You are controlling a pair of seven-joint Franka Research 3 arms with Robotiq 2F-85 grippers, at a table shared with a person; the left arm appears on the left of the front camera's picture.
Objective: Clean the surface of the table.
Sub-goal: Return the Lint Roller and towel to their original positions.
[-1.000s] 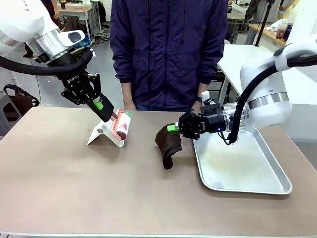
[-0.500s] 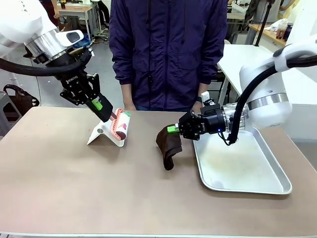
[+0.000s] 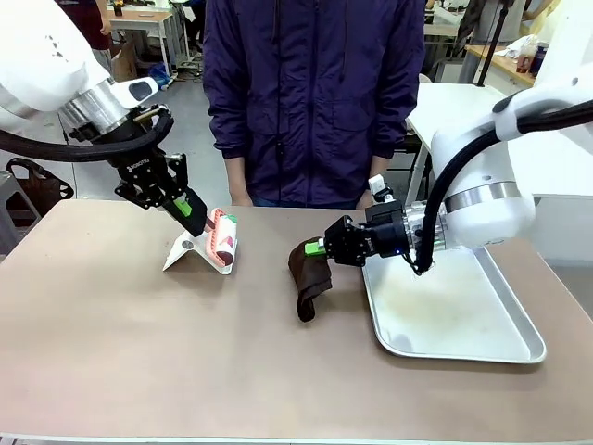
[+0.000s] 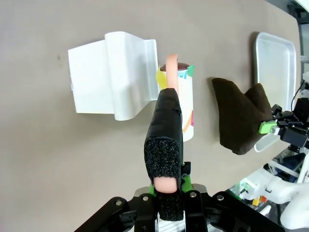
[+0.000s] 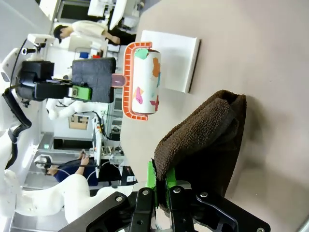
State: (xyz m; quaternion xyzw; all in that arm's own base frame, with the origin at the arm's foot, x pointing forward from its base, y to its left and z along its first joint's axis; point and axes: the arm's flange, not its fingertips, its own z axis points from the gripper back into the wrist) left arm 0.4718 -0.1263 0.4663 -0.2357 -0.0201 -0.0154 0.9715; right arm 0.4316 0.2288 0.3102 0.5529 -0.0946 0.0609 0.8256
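On the brownish table (image 3: 139,352), toward its far left, I had the left gripper (image 3: 192,209) pinched tight on the pink handle of a lint roller (image 3: 222,238); in the left wrist view the fingers (image 4: 165,159) were pressed against that handle with no gap to spare, the dark foam being the fingers' own padding. The roller's white drum, dotted with coloured scraps, sat in its orange frame beside a bent white plastic stand (image 3: 190,250) that rested on the tabletop; I could not tell whether the drum touched the surface. Nearer the middle, my right gripper (image 3: 317,247) was clamped on the upper edge of a dark brown cloth (image 3: 308,275), and the right wrist view showed the green pads (image 5: 153,180) squeezed together over a fold of the terry fabric. The cloth hung down from that grip, its lower end clear above the table just left of a shiny metal tray (image 3: 482,348). A person in a dark purple jacket (image 3: 315,93) stood at the far edge, behind both items.
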